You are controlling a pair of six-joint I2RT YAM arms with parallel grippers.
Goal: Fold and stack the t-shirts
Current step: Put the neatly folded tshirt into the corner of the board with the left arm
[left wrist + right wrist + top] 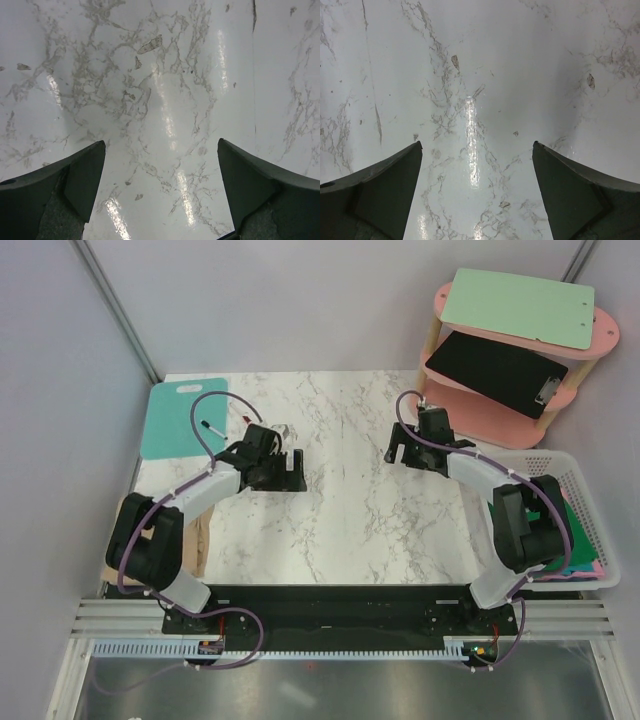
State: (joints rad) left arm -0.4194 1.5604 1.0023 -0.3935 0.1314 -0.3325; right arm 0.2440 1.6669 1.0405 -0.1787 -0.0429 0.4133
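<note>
Table: white marble-patterned tabletop with grey veins (350, 530); bare and glossy under both wrist cameras (165, 75) (470, 65).
Left pincer: black two-finger left gripper (298, 470) (161, 142) low over the left half of the marble. Its fingers (75, 175) are spread wide with only tabletop between them.
Right pincer: black two-finger right gripper (395, 443) (477, 143) low over the right half of the marble. It is just as widely parted, and its fingers (570, 180) grip nothing.
T-shirts: coloured cloth (572, 530), green with pink and blue edges, lies in the white perforated plastic basket (590, 500). The basket stands at the table's right edge. The right arm partly hides the cloth, and it is well apart from both grippers. Whether it is folded cannot be told.
Left rear corner: teal plastic cutting board (175, 425) with a small white marker pen (212, 427) lying on it.
Right rear corner: pink two-tier oval shelf (480, 405). A mint-green clipboard (520, 302) lies on the top tier. A black clipboard with a silver clip (495, 368) lies on the lower tier.
Writing: any print on the clipboards, pen or arms is too small to read.
</note>
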